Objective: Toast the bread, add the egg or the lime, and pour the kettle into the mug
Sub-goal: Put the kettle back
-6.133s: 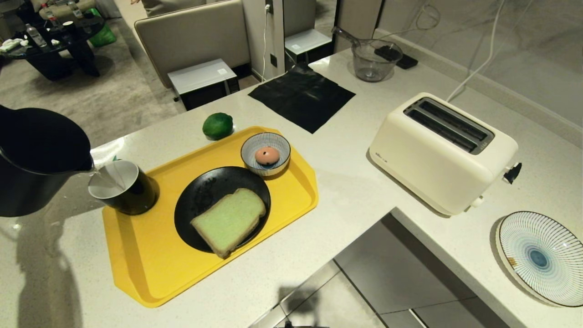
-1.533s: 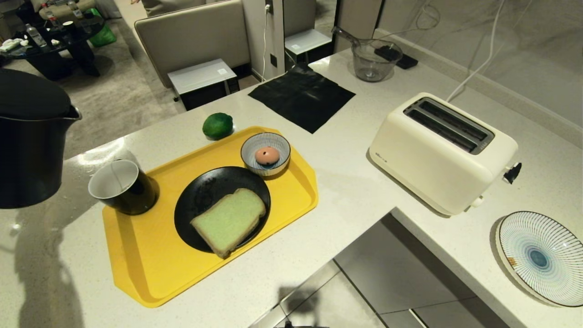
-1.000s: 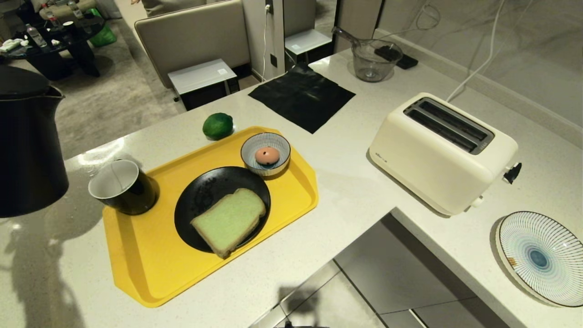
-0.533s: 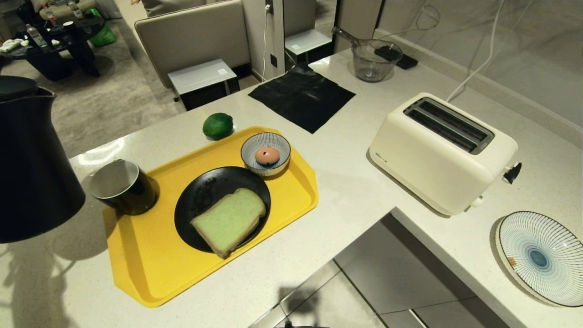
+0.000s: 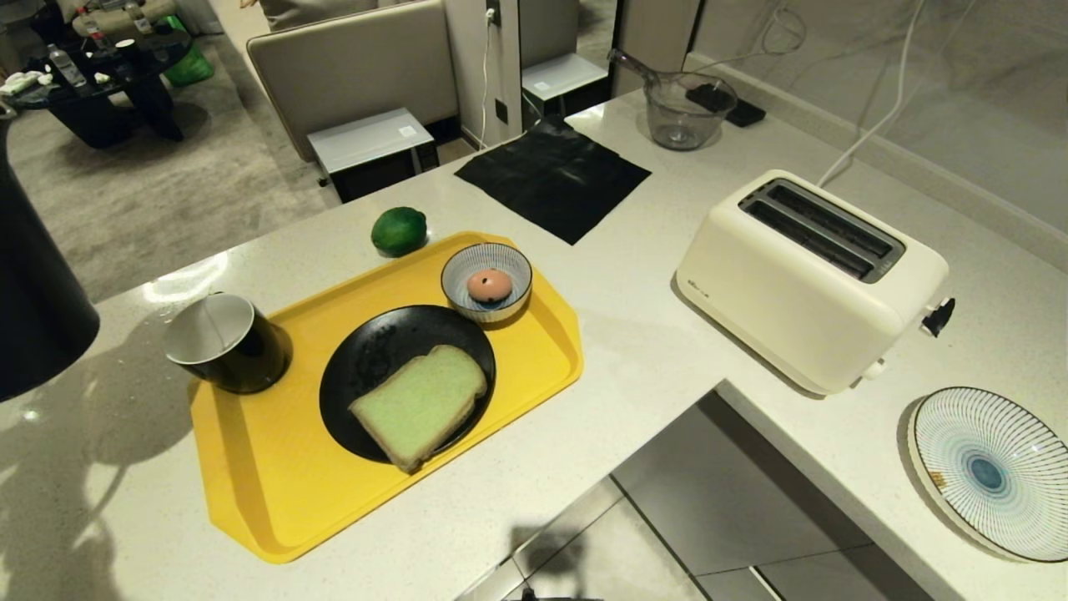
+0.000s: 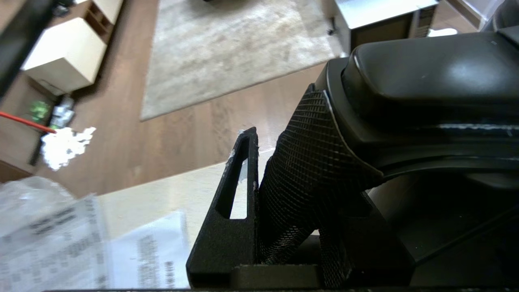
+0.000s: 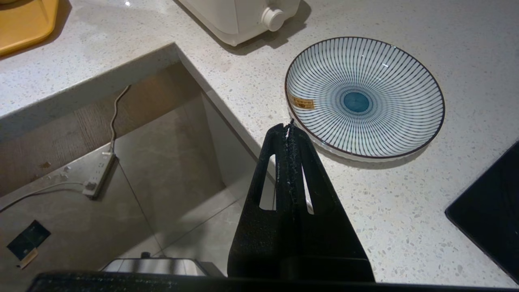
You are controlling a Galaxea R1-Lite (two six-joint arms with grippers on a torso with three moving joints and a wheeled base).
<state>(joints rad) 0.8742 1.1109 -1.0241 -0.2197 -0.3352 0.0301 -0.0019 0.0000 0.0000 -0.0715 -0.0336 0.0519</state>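
Black kettle (image 5: 33,284), its handle clamped in the left tool (image 6: 284,211), has swung off the filled mug (image 5: 225,342) toward the counter's (image 5: 651,334) left edge: pouring done.

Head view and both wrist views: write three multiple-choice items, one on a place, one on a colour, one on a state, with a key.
1. Where does the egg lie?
A. in the striped bowl
B. on the black plate
C. in the toaster

2. What colour is the tray?
A. white
B. yellow
C. blue

3. What does the left gripper hold?
A. nothing
B. the mug
C. the kettle handle

Key: 1 A, the egg sits inside the bowl on the tray. 2 B, the tray under the bread is yellow. 3 C, its fingers clamp the textured black handle; the right gripper is shut, empty.
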